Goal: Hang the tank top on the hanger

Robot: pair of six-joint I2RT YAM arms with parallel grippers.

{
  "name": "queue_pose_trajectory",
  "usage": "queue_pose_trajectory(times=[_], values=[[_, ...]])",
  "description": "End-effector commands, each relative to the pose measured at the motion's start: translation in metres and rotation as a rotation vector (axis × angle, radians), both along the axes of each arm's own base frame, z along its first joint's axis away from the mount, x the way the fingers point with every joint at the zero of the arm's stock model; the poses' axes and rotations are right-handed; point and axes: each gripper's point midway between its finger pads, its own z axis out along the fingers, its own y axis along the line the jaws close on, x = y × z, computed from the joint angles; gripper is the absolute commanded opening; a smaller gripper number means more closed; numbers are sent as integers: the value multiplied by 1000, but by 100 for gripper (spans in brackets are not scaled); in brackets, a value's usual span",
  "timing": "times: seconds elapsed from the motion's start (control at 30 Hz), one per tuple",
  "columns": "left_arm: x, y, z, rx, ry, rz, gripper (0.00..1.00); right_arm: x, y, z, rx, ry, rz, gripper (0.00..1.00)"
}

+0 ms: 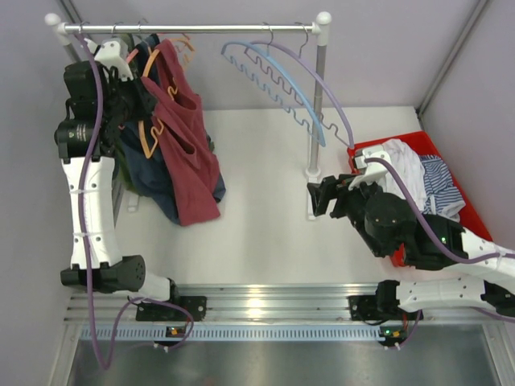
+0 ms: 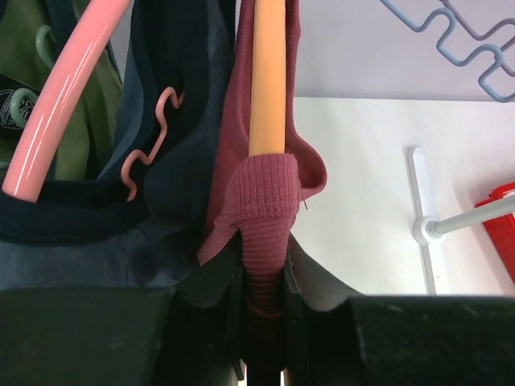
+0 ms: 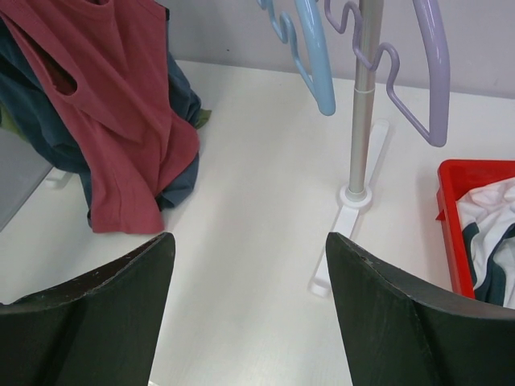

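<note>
The maroon tank top (image 1: 189, 137) hangs from the rail at the left, draped over the orange hanger (image 1: 150, 129), its hem reaching the table. My left gripper (image 1: 137, 92) is raised by the rail and shut on the tank top's ribbed strap. In the left wrist view the strap (image 2: 261, 201) is folded over the end of the orange hanger arm (image 2: 267, 72) and pinched between my fingers (image 2: 310, 277). My right gripper (image 1: 315, 195) is open and empty, high over the table near the rack's foot. The tank top also shows in the right wrist view (image 3: 121, 112).
A dark blue-grey top (image 1: 153, 181) and a pink hanger (image 2: 60, 104) hang just left of the tank top. Light blue (image 1: 282, 80) and lilac (image 1: 330, 96) hangers hang on the rail (image 1: 193, 28). The rack post (image 1: 316, 104) stands mid-table. A red basket (image 1: 463, 209) of white and striped garments sits right.
</note>
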Motion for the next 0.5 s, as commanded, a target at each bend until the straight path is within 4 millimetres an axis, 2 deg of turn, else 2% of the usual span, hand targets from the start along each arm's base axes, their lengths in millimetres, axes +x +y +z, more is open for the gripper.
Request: queue_pose_trajectory(times=[0.0, 0.03, 0.17, 0.23, 0.27, 0.33, 0.37, 0.43, 0.47], values=[[4, -5, 45, -17, -182, -57, 0, 1, -6, 2, 22, 3, -11, 75], [5, -5, 38, -19, -166, -63, 0, 1, -6, 2, 21, 3, -12, 75], [2, -5, 36, -23, -159, -60, 2, 1, -6, 2, 19, 3, -13, 77], [0, -4, 36, -24, -156, -49, 11, 1, -5, 2, 21, 4, -10, 78], [-1, -4, 37, -25, -159, -49, 23, 1, -5, 1, 17, 4, -9, 79], [-6, -4, 42, -24, -173, -48, 32, 1, -4, 0, 20, 4, -6, 81], [-7, -3, 42, -23, -171, -43, 40, 1, -3, 1, 20, 3, -5, 82], [-12, -3, 49, -18, -187, -38, 46, 1, 0, 0, 17, 5, 0, 84], [-14, -2, 51, -18, -190, -35, 47, 1, 0, 0, 16, 4, -1, 85]])
